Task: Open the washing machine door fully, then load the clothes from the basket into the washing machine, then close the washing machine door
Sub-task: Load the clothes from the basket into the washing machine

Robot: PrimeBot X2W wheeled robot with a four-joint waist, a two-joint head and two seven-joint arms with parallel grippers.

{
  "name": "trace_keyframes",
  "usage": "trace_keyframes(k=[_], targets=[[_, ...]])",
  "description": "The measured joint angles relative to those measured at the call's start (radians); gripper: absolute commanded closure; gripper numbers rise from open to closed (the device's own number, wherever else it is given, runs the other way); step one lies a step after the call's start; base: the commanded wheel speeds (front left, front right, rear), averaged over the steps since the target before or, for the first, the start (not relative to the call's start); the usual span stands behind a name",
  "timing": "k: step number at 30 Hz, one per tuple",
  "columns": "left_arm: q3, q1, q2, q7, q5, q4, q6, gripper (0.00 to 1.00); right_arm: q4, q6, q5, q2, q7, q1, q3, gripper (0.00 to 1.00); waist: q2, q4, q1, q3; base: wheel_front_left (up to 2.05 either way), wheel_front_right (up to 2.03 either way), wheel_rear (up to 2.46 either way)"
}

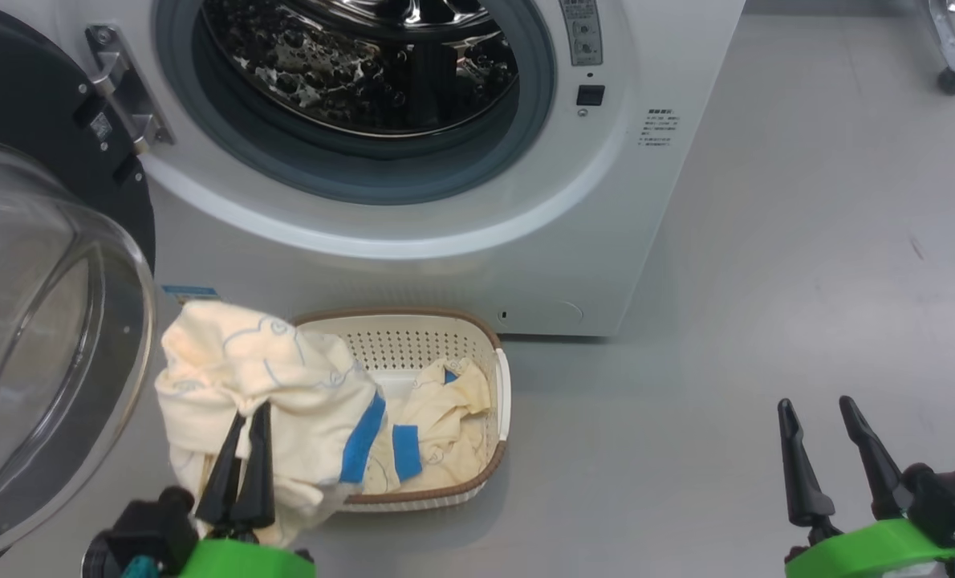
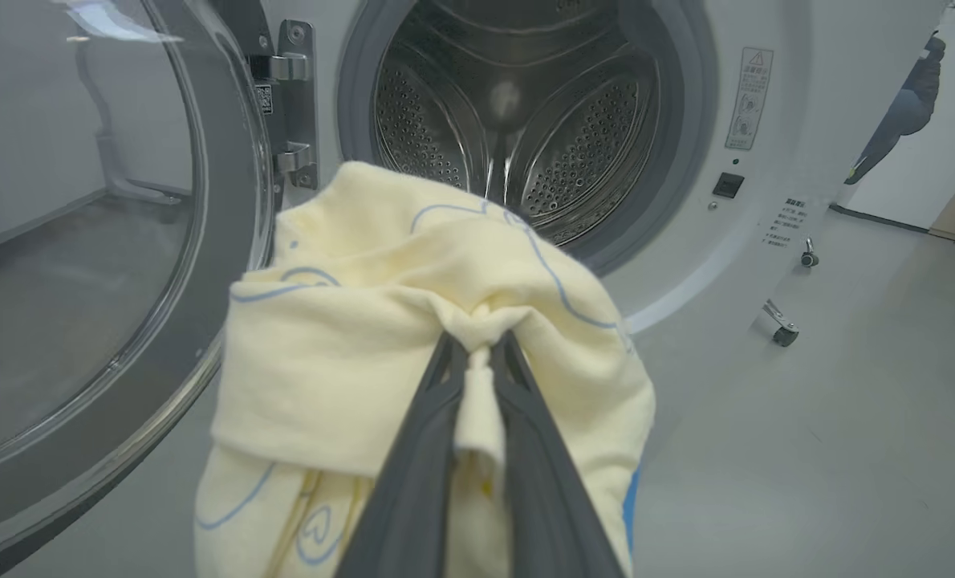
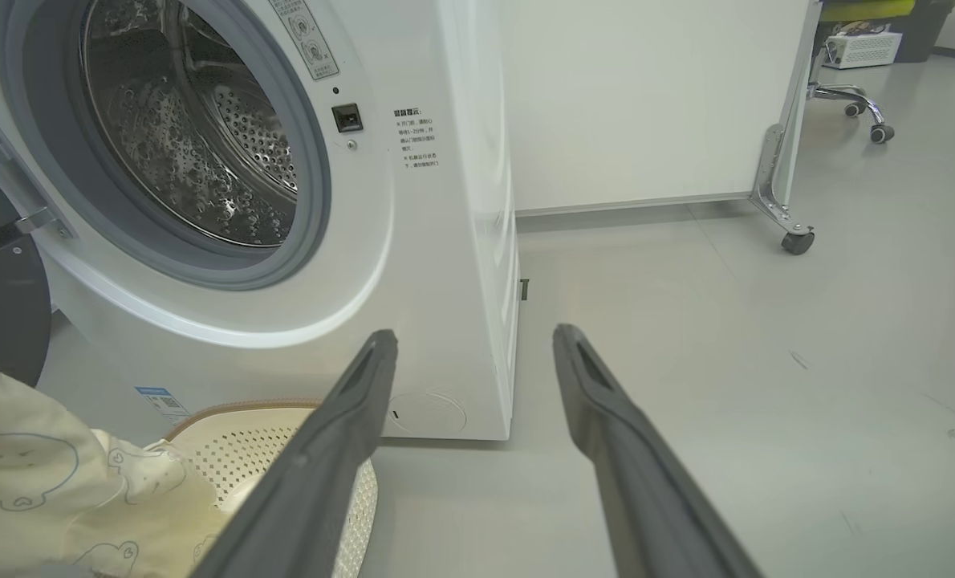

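Okay, washing machine door (image 1: 44, 321) is swung right out to the left of the washing machine (image 1: 413, 265). Glass bowl bulges toward the head cam, black ring (image 1: 28, 104) behind it, metal hinge (image 1: 124, 88) on show. Drum (image 1: 365, 64) mouth is open: perforated steel, grey gasket (image 1: 530, 136) round it.

Left jaws are shut tight on one of the clothes (image 1: 261, 369), a cream garment w/ thin blue line prints. A fold is pinched btwn the dark fingers (image 2: 413, 482), clear as day on the left wrist cam. It's bunched up and hangs over the left end of the basket (image 1: 500, 385), hiding that end. Can't tell if its hem touches the basket. It sits in front of the machine, below the drum mouth, just beside the door glass. Blue patch (image 1: 363, 437) at its lower right edge.

Second cream piece (image 1: 445, 417) lies crumpled in the basket's right half. Basket's on the floor (image 1: 766, 321), just in front of the machine, blue sticker (image 1: 191, 293) up-left of it on the white front.

Right jaws: wide open, nothing btwn them, fingers (image 1: 798, 466) pointing up over the floor. They're well apart from the basket, off to its right. Right wrist cam also catches a castor leg (image 3: 794, 237) and an office chair base (image 3: 871, 128) further back.
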Motion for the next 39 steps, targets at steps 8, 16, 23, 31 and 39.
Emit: trace_keyframes(k=[8, 16, 23, 31, 39], targets=[[0.001, -0.180, -0.001, 0.000, 0.046, 0.029, -0.026, 1.00, 0.001, 0.000, 0.010, 0.003, 0.000, -0.052, 0.020, 0.00, 0.0000, -0.030, 0.0000, 0.086, 0.00, 0.00, 0.00], [0.003, -0.402, 0.006, 0.000, 0.080, 0.113, -0.035, 1.00, 0.002, 0.000, 0.047, 0.003, 0.000, -0.150, 0.053, 0.00, 0.0000, -0.058, 0.0001, 0.193, 0.00, 0.00, 0.00], [0.016, -0.626, 0.045, 0.011, 0.107, 0.220, -0.034, 1.00, 0.013, 0.000, 0.084, 0.003, 0.000, -0.222, 0.080, 0.00, 0.0000, -0.096, 0.0003, 0.298, 0.00, 0.00, 0.00], [0.020, -0.880, 0.080, 0.038, 0.136, 0.405, -0.027, 1.00, 0.022, 0.000, 0.109, 0.003, 0.000, -0.293, 0.126, 0.00, 0.0000, -0.148, 0.0004, 0.395, 0.00, 0.00, 0.00], [0.028, -1.090, 0.115, 0.036, 0.155, 0.614, -0.006, 1.00, 0.031, 0.000, 0.133, 0.002, 0.000, -0.323, 0.169, 0.00, 0.0000, -0.214, 0.0002, 0.467, 0.00, 0.00, 0.00]])
